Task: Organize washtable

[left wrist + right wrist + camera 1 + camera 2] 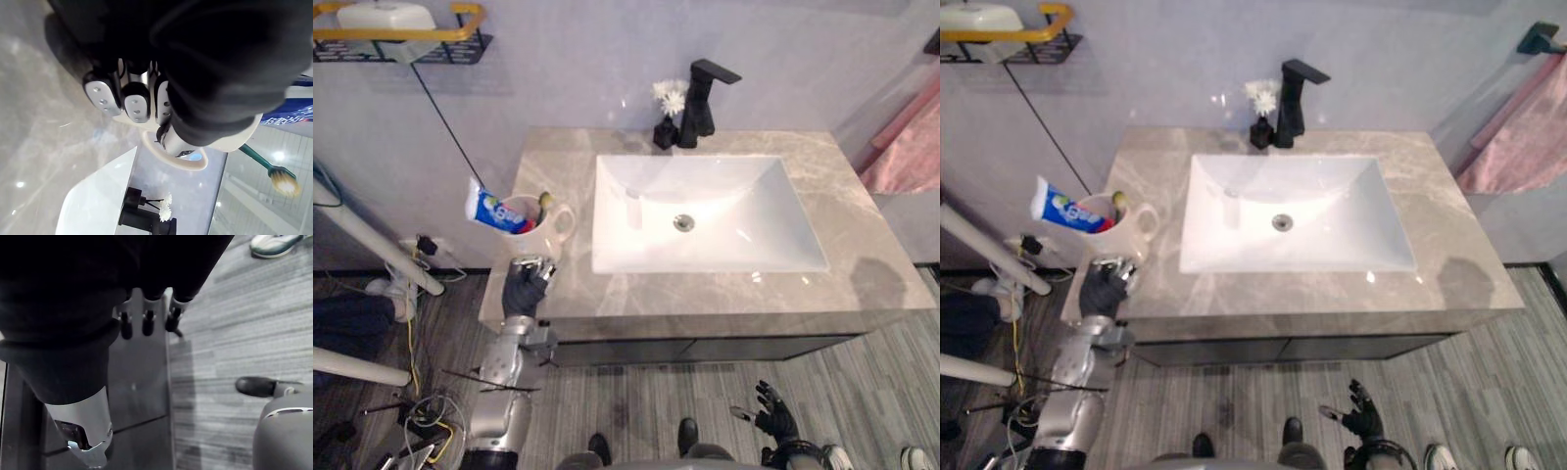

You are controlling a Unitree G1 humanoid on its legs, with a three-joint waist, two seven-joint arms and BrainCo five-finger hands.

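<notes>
Where veined countertop [862, 215] ends, left robot hand [524, 289] adjoins rounded cream mug [553, 230].

Countertop [862, 211]: grey-beige marble, with paler veins running across it
Sink basin [744, 201]: plain glossy white
Drain [683, 222]: silver
Faucet [703, 98]: matt black
Flowers [671, 95]: white, in a black vase [664, 134]
Mug [560, 227]: cream, no pattern
Toothpaste tube [489, 209]: white and blue, with a touch of red
Toothbrush [266, 167]: green handle, yellowish bristles
Towel [911, 147]: pink
Shelf [450, 35]: black wire with a yellow rail
Floor [862, 382]: grey planks — finely streaked
Wall [558, 69]: pale grey — plain
</notes>
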